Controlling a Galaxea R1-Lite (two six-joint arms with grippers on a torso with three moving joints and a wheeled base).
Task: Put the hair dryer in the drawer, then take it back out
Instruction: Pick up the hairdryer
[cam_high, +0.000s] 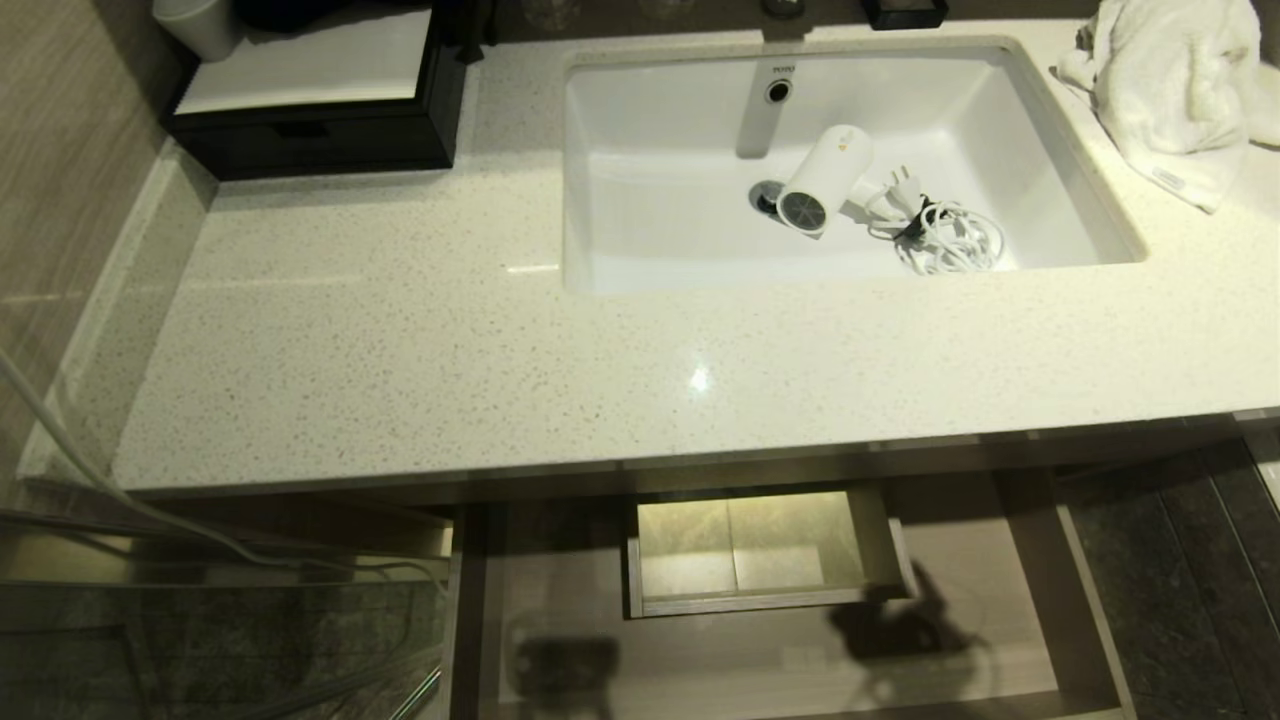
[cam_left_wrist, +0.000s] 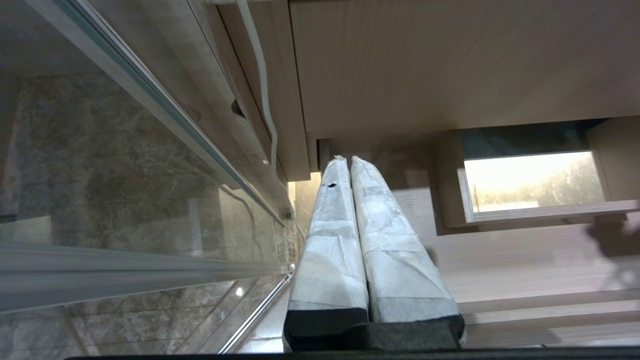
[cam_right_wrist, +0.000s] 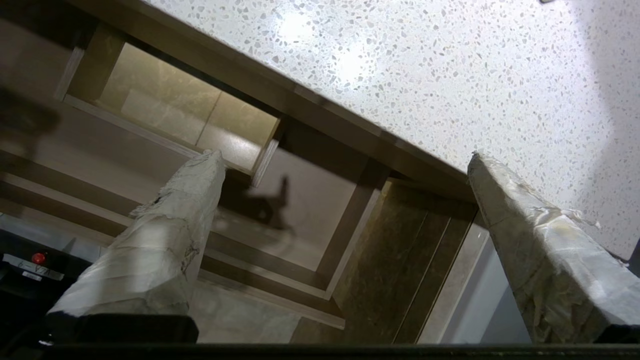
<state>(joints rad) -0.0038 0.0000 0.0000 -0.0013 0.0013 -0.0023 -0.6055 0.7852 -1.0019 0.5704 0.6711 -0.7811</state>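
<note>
1. The hair dryer (cam_high: 825, 178) lies in the sink (cam_high: 1000, 130), cord (cam_high: 945, 235) bundled beside it; the drawer (cam_high: 1050, 590) is pulled out.
2. Probably light, slick plastic, so grab the barrel, not the floppy cord.
3. The right gripper (cam_right_wrist: 345, 200) is wide open and empty by the counter edge; the left gripper (cam_left_wrist: 350, 165) is closed, parked.

Glossy white plastic hair dryer (cam_high: 825, 175) in a glazed sink (cam_high: 1050, 150); speckled polished countertop (cam_high: 400, 350); matt wood-grain drawer (cam_high: 1085, 590)

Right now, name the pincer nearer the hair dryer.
Right, probably: right pincer open at the countertop edge before the hair dryer's sink; left pincer shut, lower, at the drawer's left end.
</note>
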